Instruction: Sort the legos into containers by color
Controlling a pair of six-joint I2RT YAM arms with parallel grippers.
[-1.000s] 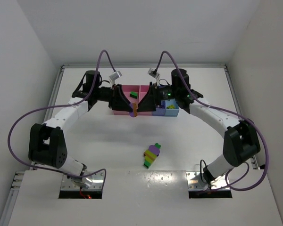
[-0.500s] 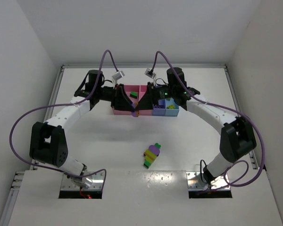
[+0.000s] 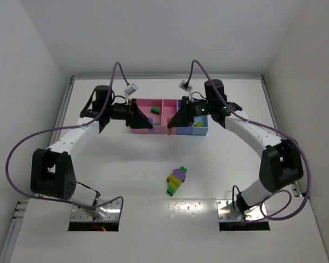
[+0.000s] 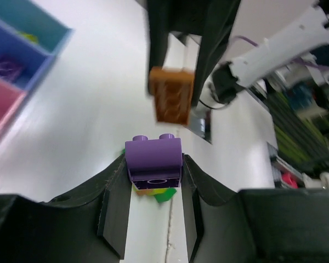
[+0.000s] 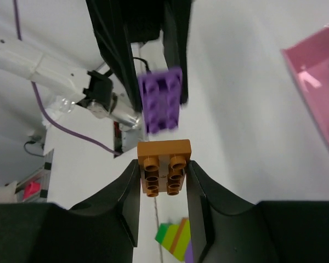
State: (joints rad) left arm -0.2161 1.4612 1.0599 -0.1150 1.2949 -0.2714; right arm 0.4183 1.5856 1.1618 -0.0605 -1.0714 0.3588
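Two clenched grips: my left gripper (image 4: pixel 153 167) held the purple brick (image 4: pixel 153 159), my right gripper (image 5: pixel 163 170) the orange brick (image 5: pixel 163 174). The blue bin (image 4: pixel 27 59) lay rightward, nearer the right gripper.

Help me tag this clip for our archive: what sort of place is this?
Probably a robotics lab test cell. A white table boxed in by plain white walls, two robot arms bolted at its near edge with trailing purple cables, and toy bricks and sorting bins set out.
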